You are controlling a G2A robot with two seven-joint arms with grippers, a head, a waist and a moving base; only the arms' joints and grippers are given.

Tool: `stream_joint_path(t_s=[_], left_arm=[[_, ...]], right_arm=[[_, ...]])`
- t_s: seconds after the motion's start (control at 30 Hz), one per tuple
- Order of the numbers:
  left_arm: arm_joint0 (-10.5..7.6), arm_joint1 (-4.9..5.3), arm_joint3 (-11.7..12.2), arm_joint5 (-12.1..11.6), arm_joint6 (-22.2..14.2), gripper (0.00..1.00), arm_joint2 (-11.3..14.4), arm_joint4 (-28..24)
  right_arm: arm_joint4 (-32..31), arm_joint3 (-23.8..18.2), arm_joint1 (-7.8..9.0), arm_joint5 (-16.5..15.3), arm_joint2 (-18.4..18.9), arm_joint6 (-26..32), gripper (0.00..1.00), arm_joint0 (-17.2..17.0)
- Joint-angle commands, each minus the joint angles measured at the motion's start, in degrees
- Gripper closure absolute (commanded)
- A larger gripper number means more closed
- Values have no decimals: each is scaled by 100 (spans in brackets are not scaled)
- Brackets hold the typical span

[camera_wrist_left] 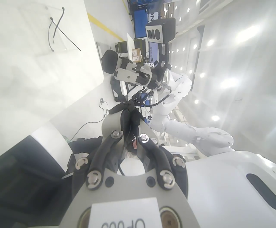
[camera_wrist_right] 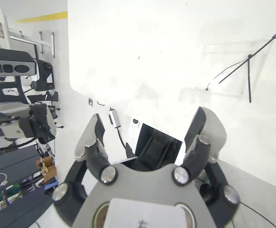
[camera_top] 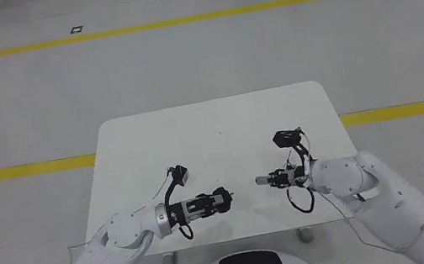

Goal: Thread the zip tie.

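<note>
Thin black plastic zip ties (camera_wrist_left: 62,30) are lying loose on the white rounded surface (camera_top: 211,124), farther in than both arms and touching neither. Left pincer (camera_top: 228,199) is sitting closed near the front edge. Right pincer (camera_top: 260,181) is gaping wide, gripping nothing.

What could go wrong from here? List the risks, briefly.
1. The zip ties lie crossed on the table, so one grasp may lift or drag several.
2. They are thin and flat; the open right gripper could slip off or scrape the table.
3. The left gripper faces the right one at close range; they might bump.
</note>
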Motion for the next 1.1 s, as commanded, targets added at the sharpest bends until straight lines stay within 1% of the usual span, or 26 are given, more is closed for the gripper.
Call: stream_joint_path(t_s=[0.0,0.03,0.07,0.13,0.23,0.3,0.37,0.43,0.6,0.67,0.7,0.97,1.07], left_arm=[[0,0,0,0,0,100,0,0],[0,0,0,0,0,100,0,0],[0,0,0,0,0,100,0,0],[0,0,0,0,0,100,0,0],[0,0,0,0,0,100,0,0],[0,0,0,0,0,100,0,0],[0,0,0,0,0,100,0,0],[0,0,0,0,0,100,0,0],[0,0,0,0,0,100,0,0],[0,0,0,0,0,100,0,0],[0,0,0,0,0,100,0,0],[0,0,0,0,0,100,0,0],[0,0,0,0,0,100,0,0]], right_arm=[[-1013,-1,-18,48,-117,6,0,-6],[-1197,16,-46,48,-128,50,0,7],[-1472,102,-98,48,-123,128,0,38],[-1791,238,-213,48,-108,322,0,109],[-2262,450,-468,48,-122,705,0,296],[-2544,634,-674,48,-98,990,0,445],[-2717,776,-862,48,-74,1178,0,547],[-2900,998,-1085,48,-35,1353,0,655],[-3431,1534,-1626,48,167,1762,0,793],[-3654,1554,-1804,48,311,1911,0,769],[-3777,1466,-1885,48,399,1956,0,715],[-3777,1466,-1885,48,399,1956,0,715],[-3859,1561,-1886,48,368,1707,0,678]])
